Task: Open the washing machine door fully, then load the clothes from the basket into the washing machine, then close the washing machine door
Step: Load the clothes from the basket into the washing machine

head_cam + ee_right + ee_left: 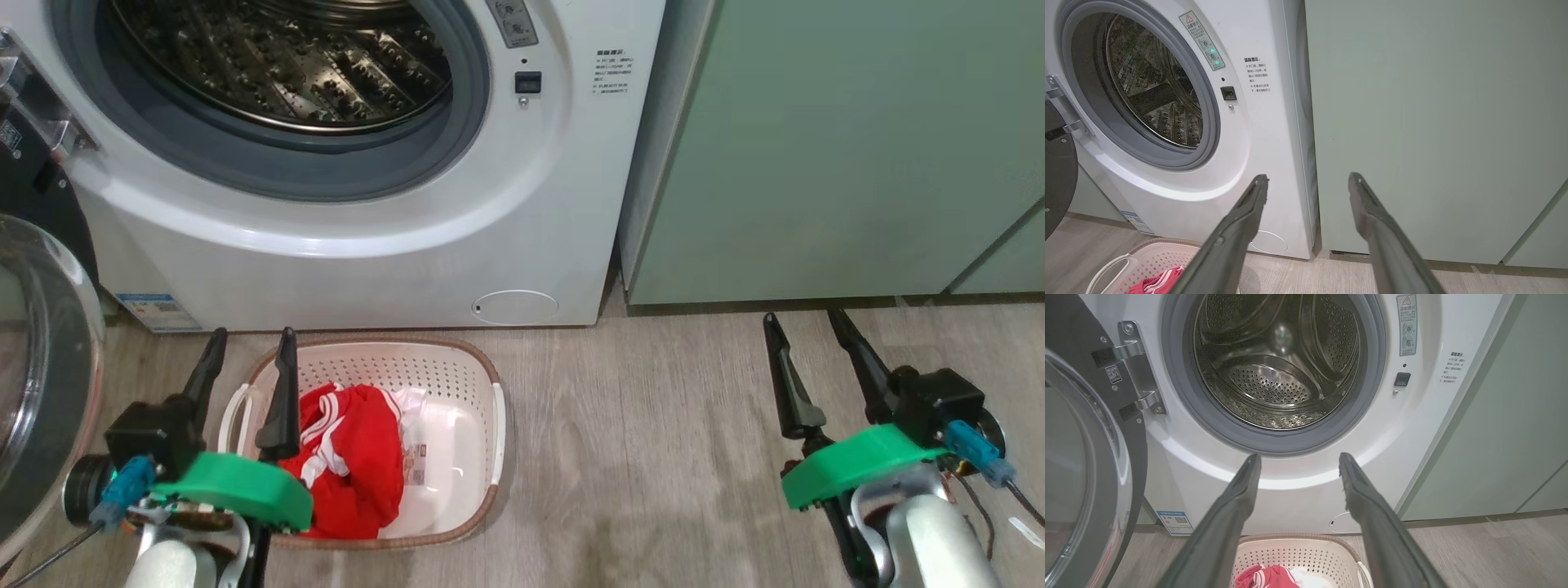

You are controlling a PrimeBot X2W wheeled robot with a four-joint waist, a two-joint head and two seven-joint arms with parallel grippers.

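**Door open, drum bare, red bundle waiting in the basket**

The washing machine door (41,367) stands swung out to the left, glass bowl bulging; the drum (1278,375) of the washing machine (408,261) gapes empty; the clothes (351,465) lie heaped in the left half of the basket (457,367), which sits on the floor (637,457) just in front of the machine. The left hand (252,335) hovers above the basket's left end, fingers spread wide and holding nothing; the right hand (802,318) hangs well off to the right near the pale green cabinets (816,163), likewise spread and empty.

Now the hazards, as I judge them. A dive too deep could hook a fingertip in the perforated wall or the white handle (233,408), and a light basket may lift or skid with the cloth. A shallow pinch may take one garment and leave the rest. A trailing sleeve could drape over the grey gasket (1274,443) and get trapped when the door shuts. The door also sits close beside the left arm, so a careless swing could knock it.
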